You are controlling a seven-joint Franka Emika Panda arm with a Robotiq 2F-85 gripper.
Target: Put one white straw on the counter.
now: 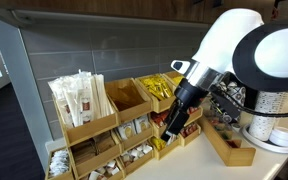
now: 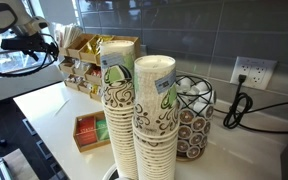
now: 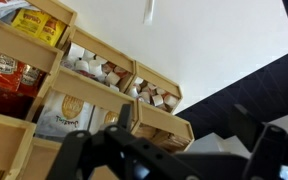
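A bundle of white straws [image 1: 79, 100] stands upright in the top end bin of the tan wooden rack [image 1: 114, 125]. The rack also shows in an exterior view [image 2: 84, 65] and the wrist view [image 3: 94, 80]. One thin white straw-like strip [image 3: 149, 11] lies on the off-white counter [image 3: 214, 45] in front of the rack. My gripper [image 3: 181, 112] is open and empty. It hangs in front of the rack's lower bins in an exterior view [image 1: 174, 125], apart from the straw bundle. The counter also shows in an exterior view [image 2: 54, 105].
Two tall stacks of paper cups [image 2: 154, 110] stand close to one camera. A small wooden tray [image 2: 89, 130] holds red and green packets. A wire basket of pods [image 2: 194, 115] and a wall outlet [image 2: 249, 72] are behind. The same wooden tray [image 1: 229, 145] and white cups [image 1: 269, 128] sit beside the arm.
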